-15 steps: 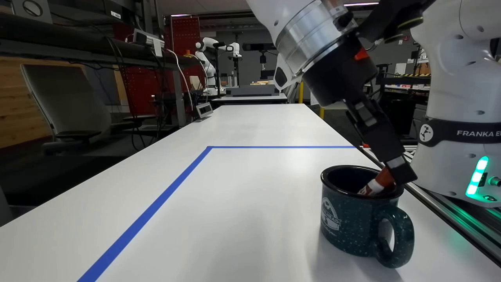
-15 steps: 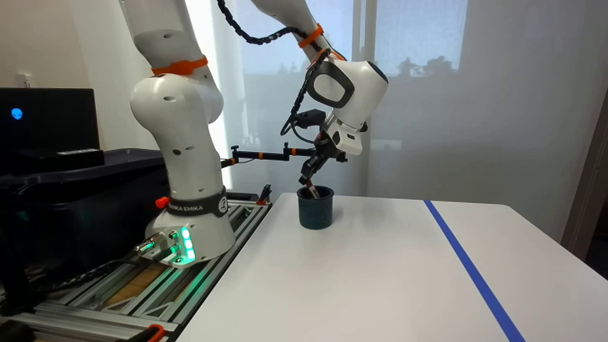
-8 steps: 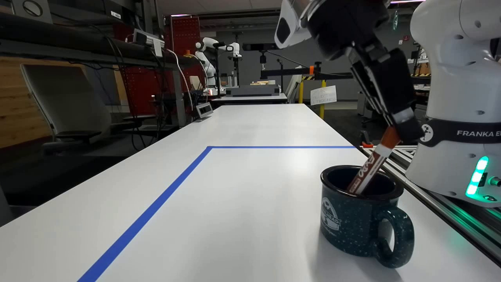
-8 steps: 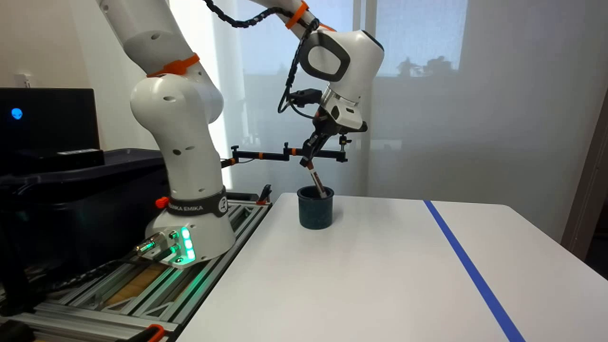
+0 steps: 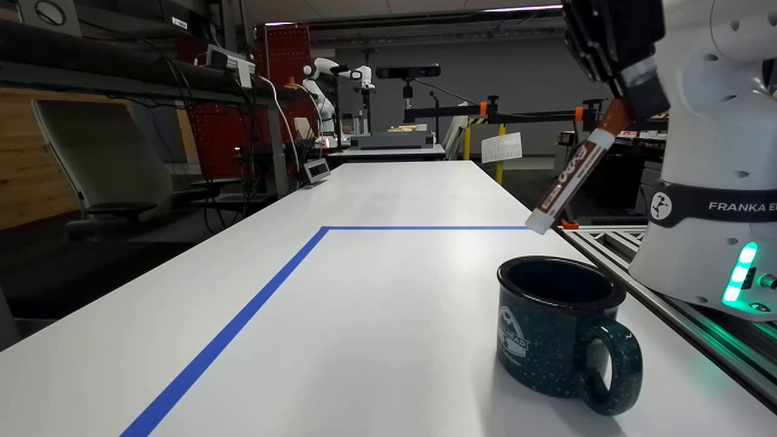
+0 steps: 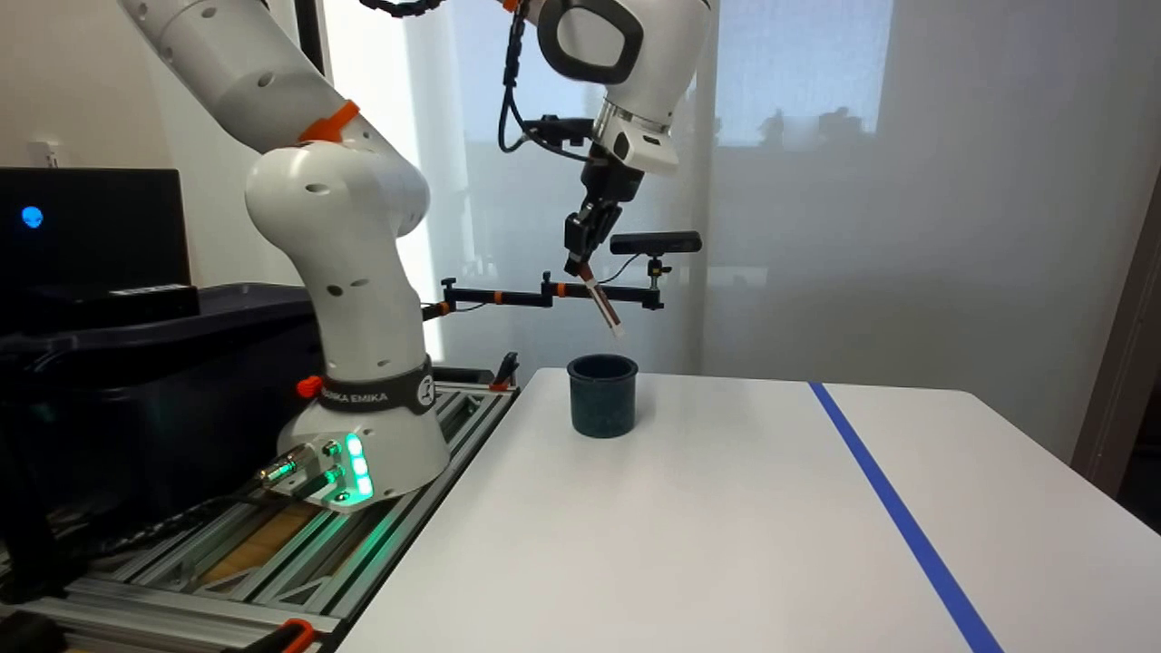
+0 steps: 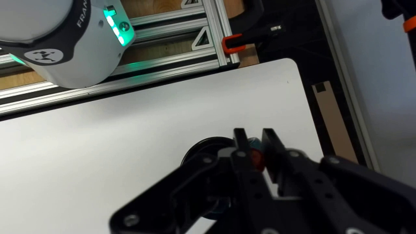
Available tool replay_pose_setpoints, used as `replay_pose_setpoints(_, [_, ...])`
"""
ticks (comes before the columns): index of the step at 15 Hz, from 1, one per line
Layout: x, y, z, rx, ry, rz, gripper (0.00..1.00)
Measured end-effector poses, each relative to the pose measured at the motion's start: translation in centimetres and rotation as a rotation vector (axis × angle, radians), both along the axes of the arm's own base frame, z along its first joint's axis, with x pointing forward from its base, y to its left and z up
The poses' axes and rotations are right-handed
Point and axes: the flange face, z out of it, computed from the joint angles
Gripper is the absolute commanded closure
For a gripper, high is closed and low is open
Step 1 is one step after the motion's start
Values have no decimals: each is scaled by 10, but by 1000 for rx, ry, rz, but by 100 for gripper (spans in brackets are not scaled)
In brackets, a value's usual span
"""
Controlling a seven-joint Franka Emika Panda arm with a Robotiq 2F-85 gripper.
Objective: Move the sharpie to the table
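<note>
Chair (image 5: pixel 100 158): grey backrest; well left of the mug (image 5: pixel 546 343) in an exterior view, off the desk (image 5: pixel 376 315).
Blue tape (image 5: pixel 250 311): two joined lines on the desk; left of the mug and beyond it.
Desk: flat, white; directly beneath the mug.
Mug: one, dark blue-green, speckled, pale badge; upright, handle to the right.
Sharpie (image 5: pixel 573 173): red-brown with white, lettered; raised, tilted, white end downward; above the mug's rim and apart from it in both exterior views.
Tool (image 7: pixel 255 139): black; fingers pinching the sharpie's red-brown end, well above the mug.
Rail (image 5: pixel 698 331): bare metal, along the desk's edge; right of the mug.
Robot base (image 5: pixel 692 264): white, black band, green light lit; right of the mug, past the rail.
</note>
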Motion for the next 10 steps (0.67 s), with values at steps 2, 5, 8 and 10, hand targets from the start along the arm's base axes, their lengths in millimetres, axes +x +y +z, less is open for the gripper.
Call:
replay_pose_setpoints(2, [-5, -7, 7, -48, -3, -17, 96])
replay_pose_setpoints(5, [-7, -18, 6, -136, 8, -50, 96])
replay_pose_setpoints(8, [-5, -28, -2, -219, 18, -69, 96])
replay_pose_setpoints(10, [-5, -32, -8, -273, 26, -69, 96])
